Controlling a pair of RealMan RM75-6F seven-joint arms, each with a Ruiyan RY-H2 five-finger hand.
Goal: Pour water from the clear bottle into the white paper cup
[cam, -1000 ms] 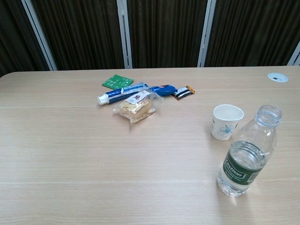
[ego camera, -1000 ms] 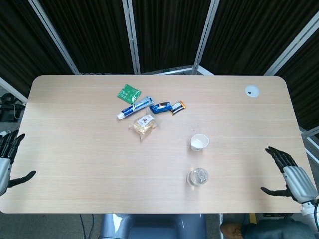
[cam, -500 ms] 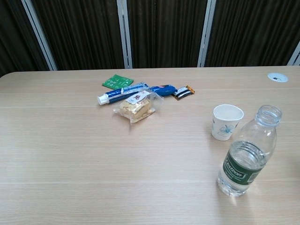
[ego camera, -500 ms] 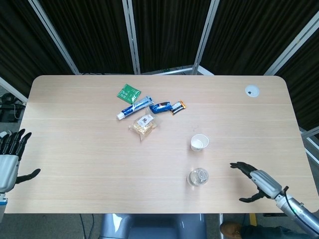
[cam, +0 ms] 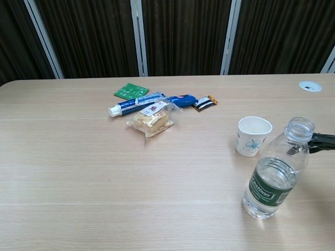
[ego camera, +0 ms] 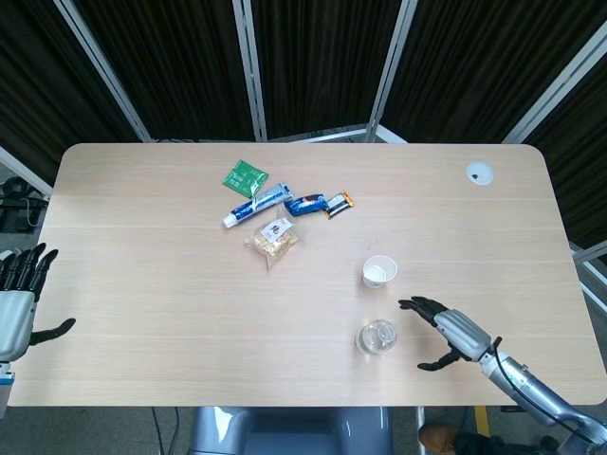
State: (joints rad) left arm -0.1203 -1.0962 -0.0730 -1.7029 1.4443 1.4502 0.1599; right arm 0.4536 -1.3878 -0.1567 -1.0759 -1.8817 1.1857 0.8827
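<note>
We see the clear bottle (cam: 276, 170) standing upright and uncapped near the front edge of the desk (ego camera: 142, 284), part full of water and wearing a green label. The white paper cup (cam: 253, 136) stands just behind it, upright and open-mouthed, apart from the bottle. Our right hand (ego camera: 446, 334) hovers just to the right of the bottle, fingers spread and thumb held away from them, holding nothing and not touching the bottle; in the chest view only its dark fingertips (cam: 323, 141) show at the right edge, level with the bottle's neck. Our left hand (ego camera: 19, 303) sits at the far left edge of the desk, fingers apart and likewise empty, well away from everything. Further back and to the left lies a loose cluster: a green packet (ego camera: 245, 177), a blue and white tube (ego camera: 258, 205), a blue snack wrapper (ego camera: 306, 203), a small dark and orange wrapper (ego camera: 339, 203) and a clear bag of snacks (ego camera: 273, 239). A round grommet (ego camera: 479, 172) is set into the desk's far right corner.
</note>
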